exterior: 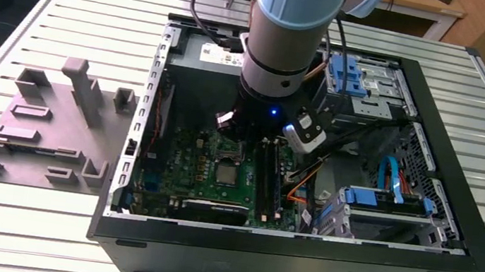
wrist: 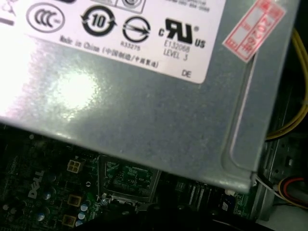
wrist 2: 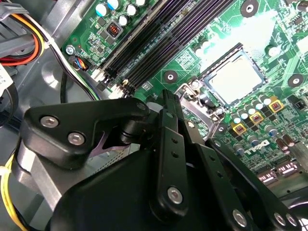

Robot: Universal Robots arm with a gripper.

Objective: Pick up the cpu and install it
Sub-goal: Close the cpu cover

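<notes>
The gripper [exterior: 241, 129] hangs inside the open computer case [exterior: 301, 262], low over the green motherboard [exterior: 190, 171] near the centre of the exterior view. Its black linkage crowds the foreground of the second wrist view, and it is closed and carries nothing. The cpu [exterior: 226, 172] lies apart from it, a pale silvery square within the socket on the board, just below the gripper in the exterior view. In the second wrist view the cpu [wrist 2: 236, 77] is bright with glare (whether it sits fully flat is not clear). The socket's metal frame [wrist: 127, 175] shows past the edge of the grey power supply [wrist: 144, 110] in the first wrist view. The main risk, as I judge it, is a chip resting slightly skewed, since pressing or clamping it then could bend the contacts. The black memory slots [wrist 2: 159, 38] and the orange cables [exterior: 297, 186] are close by, so a sideways move could snag them.
</notes>
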